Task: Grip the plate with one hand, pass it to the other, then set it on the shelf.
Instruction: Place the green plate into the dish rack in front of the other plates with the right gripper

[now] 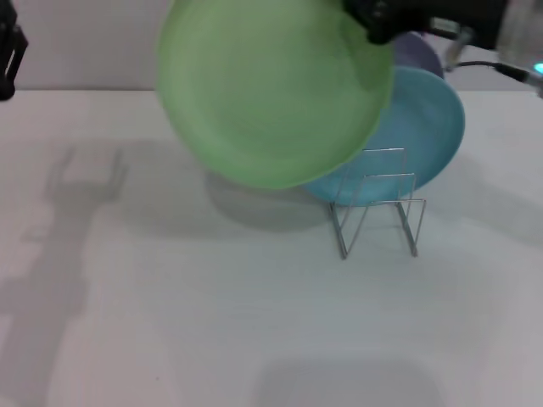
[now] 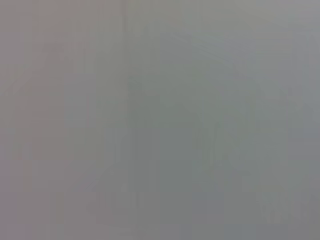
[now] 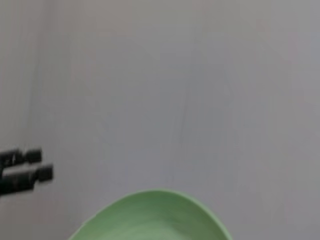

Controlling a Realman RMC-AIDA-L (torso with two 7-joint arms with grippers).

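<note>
- The light-green plate (image 1: 271,89) is up in the air, tilted with its face toward the robot, well above the white table (image 1: 212,322).
- The right tool (image 1: 373,21) comes in from the upper right and is clamped on the plate's upper right rim; a cyan light glows on that arm farther out.
- The plate casts a round shadow on the table below it, just left of the shelf (image 1: 377,203).
- The shelf, a thin silver wire rack with upright loops, stands on the table toward the right, and one of its slots holds a plate.
- A turquoise plate (image 1: 424,127) stands in the shelf, partly covered by the green plate's lower right edge.
- A sliver of a lavender plate (image 1: 420,52) peeks out above the turquoise one.
- The left tool (image 1: 8,55) is at the far left edge, away from the plate; I cannot tell how its fingers stand.
- The right wrist view catches the plate's curved rim (image 3: 155,215) and, to one side, a dark blurred shape that is hard to make out.
- The left wrist view shows only a grey blur.
</note>
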